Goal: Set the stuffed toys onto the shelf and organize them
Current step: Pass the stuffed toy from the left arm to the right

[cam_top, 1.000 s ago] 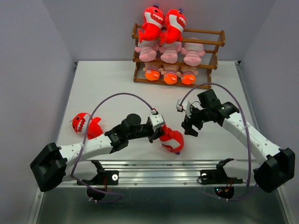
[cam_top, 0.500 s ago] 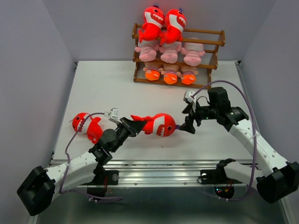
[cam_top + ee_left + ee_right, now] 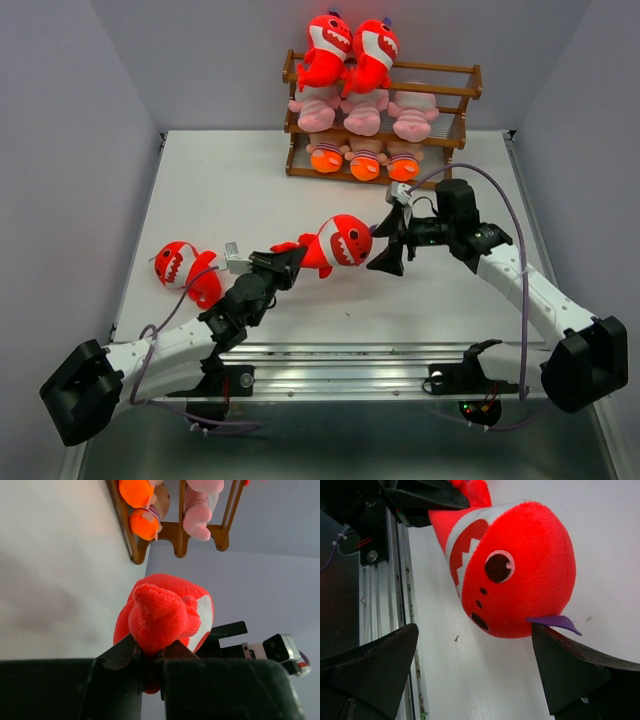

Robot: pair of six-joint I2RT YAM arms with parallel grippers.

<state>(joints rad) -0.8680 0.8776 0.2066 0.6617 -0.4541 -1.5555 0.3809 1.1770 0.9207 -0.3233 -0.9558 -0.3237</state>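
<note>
Red shark (image 3: 340, 241) held over the middle of the bench (image 3: 230, 180), between the two hands.
The left hand (image 3: 290, 260) is clenched on its tail; the right hand (image 3: 384, 247) gapes wide, fingers either side of its head. Another shark (image 3: 182, 266) lies at the bench's left; eight toys (image 3: 362, 112) sit on the shelf (image 3: 455, 92).

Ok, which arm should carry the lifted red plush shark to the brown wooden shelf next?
Right, I'd say. The right tool, open, brackets the head of the red plush shark and sits nearer the brown wooden shelf. The left tool only pinches the tail, farther from it.
</note>
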